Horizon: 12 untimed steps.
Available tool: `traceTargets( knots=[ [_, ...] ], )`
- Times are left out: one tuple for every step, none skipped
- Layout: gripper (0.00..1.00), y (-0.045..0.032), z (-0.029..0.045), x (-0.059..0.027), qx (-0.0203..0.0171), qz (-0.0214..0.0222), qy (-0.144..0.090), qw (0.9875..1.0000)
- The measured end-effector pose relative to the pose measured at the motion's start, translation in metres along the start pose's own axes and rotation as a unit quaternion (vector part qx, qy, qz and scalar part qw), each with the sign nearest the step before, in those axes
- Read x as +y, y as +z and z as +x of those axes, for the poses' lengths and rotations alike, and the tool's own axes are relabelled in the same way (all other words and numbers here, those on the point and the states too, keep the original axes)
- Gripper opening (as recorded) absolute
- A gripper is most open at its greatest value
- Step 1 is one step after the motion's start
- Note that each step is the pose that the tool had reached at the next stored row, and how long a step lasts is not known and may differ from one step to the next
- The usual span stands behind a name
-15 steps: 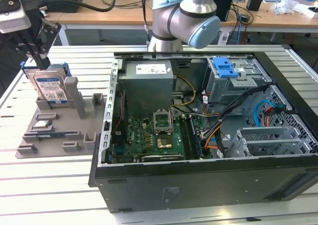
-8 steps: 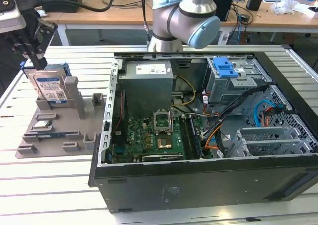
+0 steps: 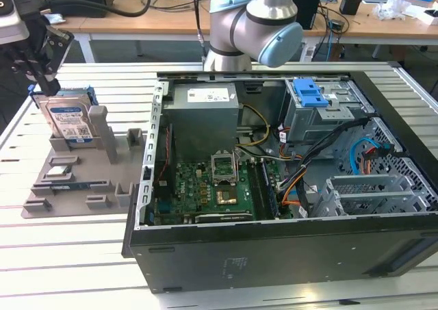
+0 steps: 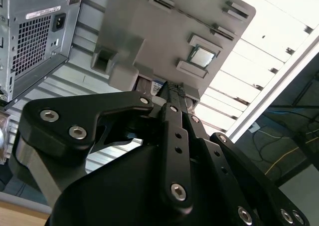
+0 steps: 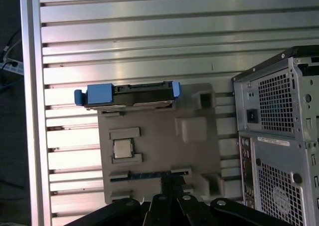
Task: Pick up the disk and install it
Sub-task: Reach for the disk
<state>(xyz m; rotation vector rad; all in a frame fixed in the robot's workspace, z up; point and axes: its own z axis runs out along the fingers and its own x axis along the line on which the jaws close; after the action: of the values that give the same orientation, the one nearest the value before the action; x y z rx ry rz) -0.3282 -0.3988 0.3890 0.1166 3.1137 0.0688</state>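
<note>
Alu table (image 3: 61,269) w/ disk (image 3: 68,118), desks (image 3: 171,22) behind

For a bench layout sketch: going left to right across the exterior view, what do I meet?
disk → grey power supply box → blue latch

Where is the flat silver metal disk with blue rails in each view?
Exterior view: the disk stands on edge in the grey plastic tray, at the exterior view's left.
First wrist view: the disk seen edgewise along the tray's edge.
Second wrist view: a blue sliver at the tray's edge.
Shared landmark: the tray.
</note>
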Motion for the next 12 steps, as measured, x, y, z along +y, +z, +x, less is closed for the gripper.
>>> traceTargets(
  knots=[
    [0.1, 0.0, 0.001, -0.0001, 0.0, 0.0, 0.0, 1.0],
    [0.1, 0.0, 0.0018, -0.0002, 0.0, 0.0, 0.0, 1.0],
    [0.1, 0.0, 0.0024, -0.0002, 0.0, 0.0, 0.0, 1.0],
    [0.1, 0.0, 0.0031, -0.0002, 0.0, 0.0, 0.0, 1.0],
    [0.1, 0.0, 0.0038, -0.0003, 0.0, 0.0, 0.0, 1.0],
    [0.1, 0.0, 0.0045, -0.0003, 0.0, 0.0, 0.0, 1.0],
    [0.1, 0.0, 0.0051, -0.0004, 0.0, 0.0, 0.0, 1.0],
    [0.1, 0.0, 0.0058, -0.0004, -0.0001, 0.0, 0.0, 1.0],
    [0.1, 0.0, 0.0061, -0.0005, 0.0, 0.0, 0.0, 1.0],
    [0.1, 0.0, 0.0075, -0.0006, -0.0001, 0.0, 0.0, 1.0],
    [0.1, 0.0, 0.0088, -0.0007, 0.0, 0.0, 0.0, 1.0],
    [0.1, 0.0, 0.0095, -0.0007, 0.0, 0.0, 0.0, 1.0]
  ],
)
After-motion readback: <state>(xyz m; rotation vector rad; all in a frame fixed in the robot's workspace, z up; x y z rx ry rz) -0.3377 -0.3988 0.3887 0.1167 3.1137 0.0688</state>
